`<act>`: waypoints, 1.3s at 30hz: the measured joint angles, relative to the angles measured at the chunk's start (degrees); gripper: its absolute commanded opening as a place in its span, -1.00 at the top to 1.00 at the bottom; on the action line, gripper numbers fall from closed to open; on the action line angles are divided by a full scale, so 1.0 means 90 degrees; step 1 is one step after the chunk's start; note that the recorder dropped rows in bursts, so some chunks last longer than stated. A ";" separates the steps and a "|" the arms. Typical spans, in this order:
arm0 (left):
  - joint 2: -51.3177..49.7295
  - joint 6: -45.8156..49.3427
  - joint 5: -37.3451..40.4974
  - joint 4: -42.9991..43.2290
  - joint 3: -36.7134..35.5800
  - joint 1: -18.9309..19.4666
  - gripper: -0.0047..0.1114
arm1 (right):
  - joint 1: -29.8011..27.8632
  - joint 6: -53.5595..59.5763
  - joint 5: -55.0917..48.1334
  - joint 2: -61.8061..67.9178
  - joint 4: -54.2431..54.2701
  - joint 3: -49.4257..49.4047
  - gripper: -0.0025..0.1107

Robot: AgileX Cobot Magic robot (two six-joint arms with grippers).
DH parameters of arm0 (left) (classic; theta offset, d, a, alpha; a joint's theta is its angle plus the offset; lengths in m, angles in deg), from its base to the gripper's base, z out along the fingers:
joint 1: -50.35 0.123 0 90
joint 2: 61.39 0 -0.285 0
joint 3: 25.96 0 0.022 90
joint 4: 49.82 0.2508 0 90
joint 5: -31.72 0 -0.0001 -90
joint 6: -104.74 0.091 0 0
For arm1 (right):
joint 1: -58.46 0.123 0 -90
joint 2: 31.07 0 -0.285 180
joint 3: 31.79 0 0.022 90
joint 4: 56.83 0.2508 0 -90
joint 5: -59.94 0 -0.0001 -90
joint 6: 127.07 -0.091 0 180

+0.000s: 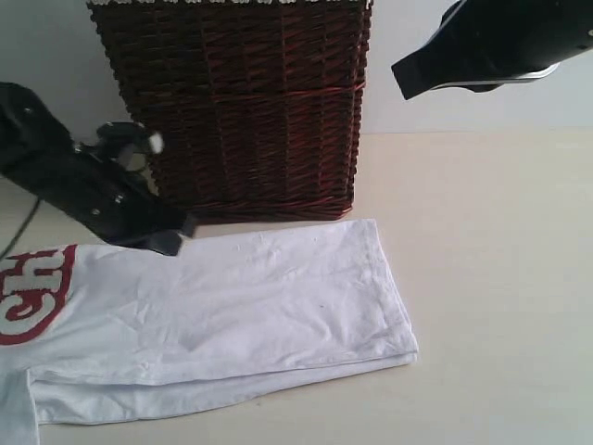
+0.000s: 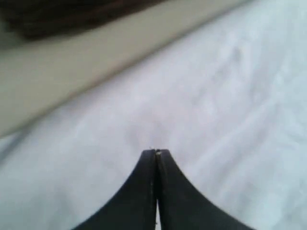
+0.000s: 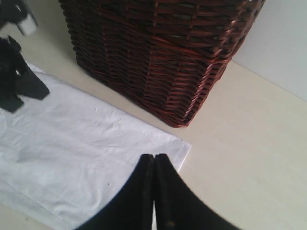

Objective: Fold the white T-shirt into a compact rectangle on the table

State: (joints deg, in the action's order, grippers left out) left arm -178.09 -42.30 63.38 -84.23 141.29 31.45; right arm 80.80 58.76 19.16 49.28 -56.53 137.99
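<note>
White T-shirt [image 1: 232, 315] lies spread flat on the table [image 1: 500, 278] in front of a dark wicker basket [image 1: 250, 111], as I see it from my remote station. At the far left of the exterior view, its red-outlined lettering [image 1: 32, 292] runs off the edge of the picture. Just right of that, my left gripper [image 2: 156, 152] hangs low over the shirt's far edge, near the basket's lower left corner. Its jaws are pressed tight together with nothing between them, and I cannot tell whether the tips touch the cloth. Through the middle, the fabric is lightly creased, and a second layer of cloth shows along the near edge. The shirt's straight right end stops about level with the basket's right side, leaving bare tabletop beyond it. At upper right, my right gripper [image 3: 154, 157] is raised well above the table, jaws closed and empty. Its wrist camera looks down on the shirt's far right corner and the basket beside it.
</note>
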 measured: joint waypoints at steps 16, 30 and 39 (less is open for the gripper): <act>-0.1562 0.0137 0.0023 -0.0443 0.1220 -0.2676 0.92 | 0.0000 0.0000 0.0000 0.0000 0.0055 0.0000 0.96; -0.0893 -0.0911 0.1305 0.0994 0.2099 -0.2940 0.92 | 0.0000 0.0000 -0.0163 0.0000 0.0094 0.0000 0.89; 0.1453 -0.1564 0.2978 0.3148 0.0726 -0.0692 0.92 | 0.0000 0.0000 -0.0227 0.0000 0.0094 0.0000 0.81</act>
State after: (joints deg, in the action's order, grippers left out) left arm -165.02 -56.38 90.18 -55.90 147.83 25.23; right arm 80.80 58.76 17.12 49.28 -55.69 137.99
